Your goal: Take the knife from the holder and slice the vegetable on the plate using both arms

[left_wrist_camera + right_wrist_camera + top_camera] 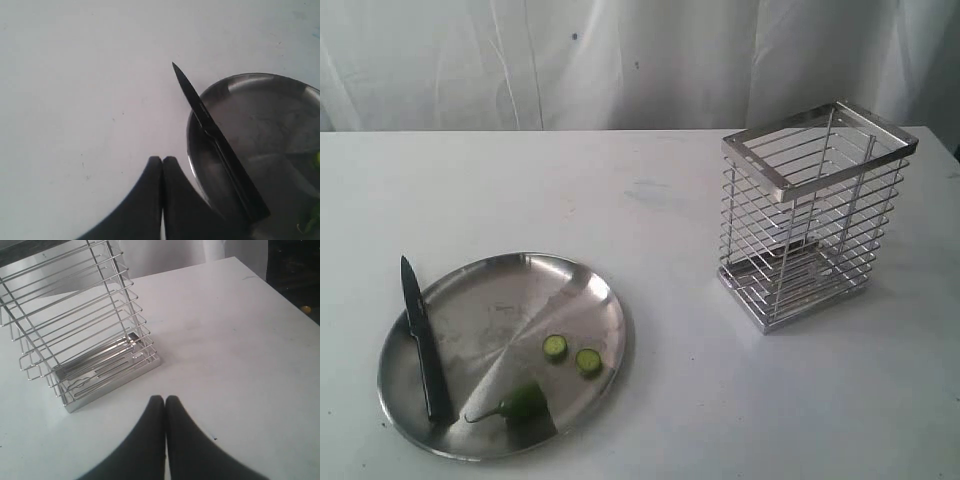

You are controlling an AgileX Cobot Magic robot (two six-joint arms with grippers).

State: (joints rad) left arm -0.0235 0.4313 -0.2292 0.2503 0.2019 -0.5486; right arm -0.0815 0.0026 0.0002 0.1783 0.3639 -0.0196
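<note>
So the wide round stainless-steel plate (500,300) is taken as the landmark here, sat on the white table (670,420). The small slim knife with the dark pointed blade and black handle (424,340) is laid flat along the plate's left edge, with the handle resting inside the rim and the blade tip poking out past the rim onto the table side. It's out of the holder and isn't gripped by anything.

The small glossy green chili pepper (520,402) is found near the plate's front rim, with its thin stem curled off toward the knife handle. Two round pale-centred slices (555,347) are seen just behind it, side by side, close together but apart from the main piece.

The tall rectangular chrome wire basket (815,215) is stood upright well to the right of the plate, with nothing seen inside it.

The left gripper (162,161) is shown pinched fully together, black fingertips touching, nothing held between them. It's hung over bare table just beside the plate's rim, near the knife. The right gripper (165,400) is pressed closed the same way, also with nothing held, and is positioned near the base of the wire basket (75,335), far from the plate (260,130).
</note>
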